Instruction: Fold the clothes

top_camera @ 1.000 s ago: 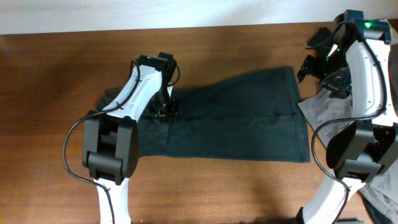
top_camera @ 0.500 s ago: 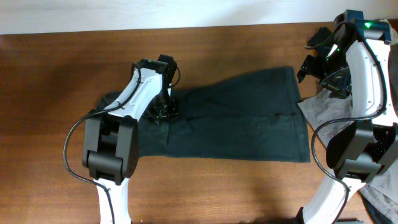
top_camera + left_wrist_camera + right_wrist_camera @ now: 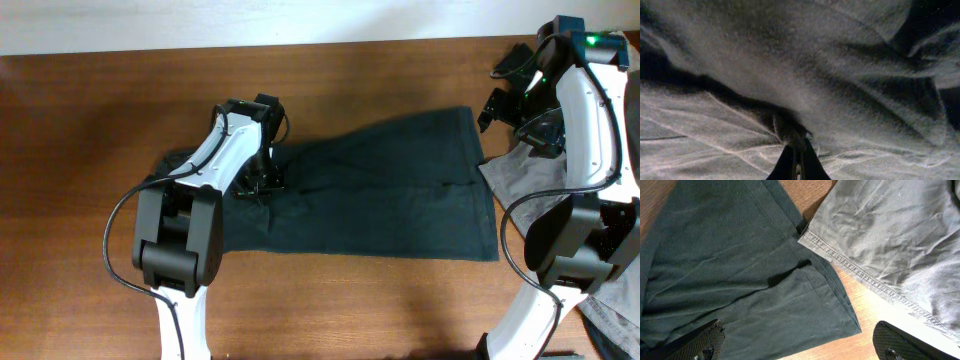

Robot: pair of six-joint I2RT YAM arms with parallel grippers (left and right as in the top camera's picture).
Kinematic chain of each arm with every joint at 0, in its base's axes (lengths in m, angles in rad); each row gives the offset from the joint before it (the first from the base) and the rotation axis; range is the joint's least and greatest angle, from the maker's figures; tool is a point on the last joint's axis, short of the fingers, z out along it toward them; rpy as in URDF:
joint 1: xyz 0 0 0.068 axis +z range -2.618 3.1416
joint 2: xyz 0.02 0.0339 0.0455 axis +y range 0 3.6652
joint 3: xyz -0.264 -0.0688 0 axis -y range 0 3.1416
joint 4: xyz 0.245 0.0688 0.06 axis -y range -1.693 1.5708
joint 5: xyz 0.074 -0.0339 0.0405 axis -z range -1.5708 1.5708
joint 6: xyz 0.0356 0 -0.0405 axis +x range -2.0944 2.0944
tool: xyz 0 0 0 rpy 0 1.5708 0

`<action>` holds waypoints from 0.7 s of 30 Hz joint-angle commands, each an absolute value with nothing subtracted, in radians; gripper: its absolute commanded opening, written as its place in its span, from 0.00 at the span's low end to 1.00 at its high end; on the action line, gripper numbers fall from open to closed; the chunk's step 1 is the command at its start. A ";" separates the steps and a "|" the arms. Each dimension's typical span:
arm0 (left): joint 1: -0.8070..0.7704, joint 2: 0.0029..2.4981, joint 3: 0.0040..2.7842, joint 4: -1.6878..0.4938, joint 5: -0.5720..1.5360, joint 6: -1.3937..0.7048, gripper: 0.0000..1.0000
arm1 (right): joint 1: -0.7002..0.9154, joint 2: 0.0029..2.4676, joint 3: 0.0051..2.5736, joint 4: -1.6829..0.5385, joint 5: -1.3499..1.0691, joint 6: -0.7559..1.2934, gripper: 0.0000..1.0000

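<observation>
- A dark garment (image 3: 385, 190) is spread flat across the middle of the table (image 3: 90, 150), its wide hem towards the right and its left end bunched under the left arm.
- The left gripper (image 3: 262, 180) is lowered onto that bunched end. In the left wrist view its fingers (image 3: 790, 159) are seen pressed together, with a small ridge of cloth pinched between them.
- This hold is judged to be there so that the left end can be briefly pinched and adjusted.
- The right gripper (image 3: 799, 347) is held above the garment's right hem corner with its fingers spread wide apart, and nothing is gripped. It is probably parked there ready to pin or take that corner.
- A grey garment (image 3: 890, 245) lies just beside the dark one and overlaps its hem edge, which could be caught up in a grab.
- No brand, label or writing can be read on either garment.
</observation>
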State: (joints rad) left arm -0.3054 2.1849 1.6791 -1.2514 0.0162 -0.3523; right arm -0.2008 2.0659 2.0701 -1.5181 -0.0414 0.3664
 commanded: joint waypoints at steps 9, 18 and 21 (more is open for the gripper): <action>-0.263 2.153 1.688 -1.394 -0.076 -0.355 0.01 | -0.197 2.067 2.066 -1.519 -0.022 0.370 0.98; -0.248 2.152 1.677 -1.435 -0.150 -0.389 0.01 | -0.197 2.067 2.066 -1.520 -0.021 0.370 0.99; -0.247 2.152 1.663 -1.453 -0.159 -0.393 0.01 | -0.197 2.067 2.066 -1.520 -0.021 0.370 0.99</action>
State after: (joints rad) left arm -0.2485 2.1841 1.6787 -1.4403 -0.1154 -0.3672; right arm -0.2008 2.0659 2.0701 -1.5181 -0.0414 0.3660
